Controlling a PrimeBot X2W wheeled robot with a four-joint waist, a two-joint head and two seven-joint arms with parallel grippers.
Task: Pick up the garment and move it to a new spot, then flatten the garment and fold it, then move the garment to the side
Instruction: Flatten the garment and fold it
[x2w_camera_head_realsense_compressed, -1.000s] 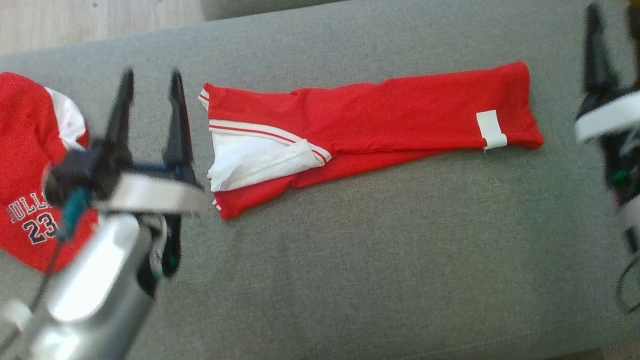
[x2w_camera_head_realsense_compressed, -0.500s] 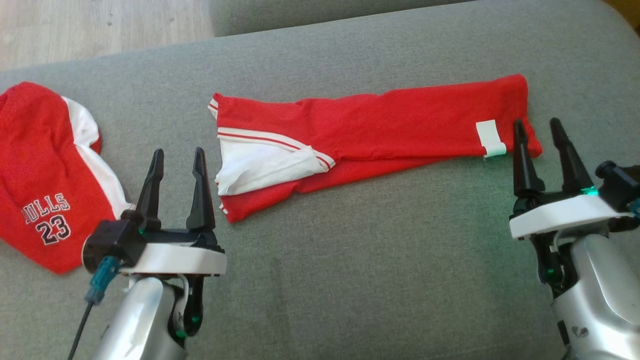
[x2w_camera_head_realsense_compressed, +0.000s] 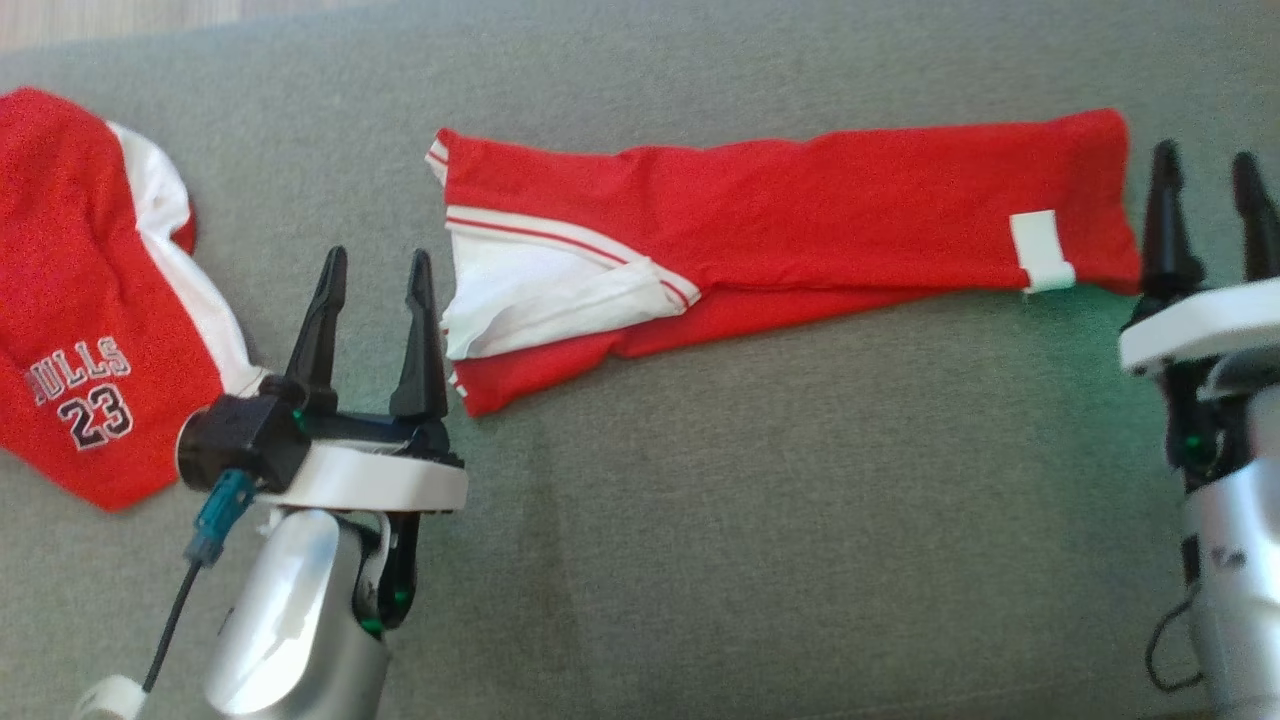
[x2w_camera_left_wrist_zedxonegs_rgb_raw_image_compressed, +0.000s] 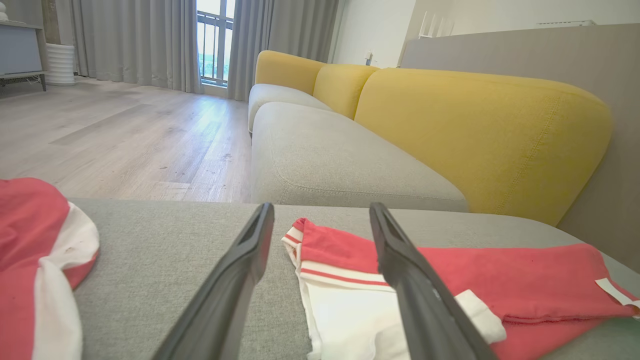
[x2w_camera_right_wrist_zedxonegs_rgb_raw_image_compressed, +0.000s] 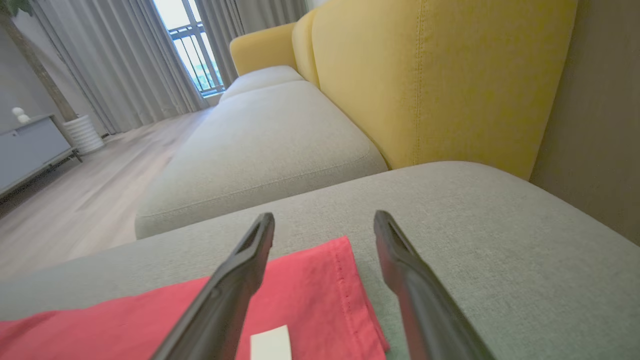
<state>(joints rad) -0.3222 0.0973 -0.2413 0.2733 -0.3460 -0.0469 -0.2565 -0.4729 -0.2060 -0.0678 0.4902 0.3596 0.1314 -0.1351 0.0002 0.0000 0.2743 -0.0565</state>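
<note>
Head view: the red garment (x2w_camera_head_realsense_compressed: 800, 215) lies stretched lengthwise across the grey sofa seat (x2w_camera_head_realsense_compressed: 750, 500), folded into a long narrow strip. Its left end carries a red-and-white striped band with white fabric turned out beneath it. Its right end bears a small white label (x2w_camera_head_realsense_compressed: 1040, 250) close to the hem. The left tool (x2w_camera_head_realsense_compressed: 378, 258) stands just beside the striped end, its two dark fingers pointing up the picture, spread apart and released. The right tool (x2w_camera_head_realsense_compressed: 1204, 153) stands just past the hem at the garment's other end, likewise released, its jaws wide and gripping no cloth. Farther left, well apart from the garment, a red jersey (x2w_camera_head_realsense_compressed: 70, 300) with a white panel and the number 23 lies rumpled on the same seat.

Left wrist view: the spread fingers frame the striped end of the garment. The right-hand finger crosses in front of the white fabric, though whether it touches the cloth is hard to tell from this low angle. Beyond lie a second grey seat (x2w_camera_left_wrist_zedxonegs_rgb_raw_image_compressed: 340, 165), yellow backrests (x2w_camera_left_wrist_zedxonegs_rgb_raw_image_compressed: 475, 135), a wooden floor (x2w_camera_left_wrist_zedxonegs_rgb_raw_image_compressed: 125, 135) and grey curtains (x2w_camera_left_wrist_zedxonegs_rgb_raw_image_compressed: 125, 40) on either side of a window (x2w_camera_left_wrist_zedxonegs_rgb_raw_image_compressed: 212, 40).

Right wrist view: the garment's hem runs between the two fingers. The label sits at the bottom edge beside the left-hand finger, and the other finger is over grey upholstery.
</note>
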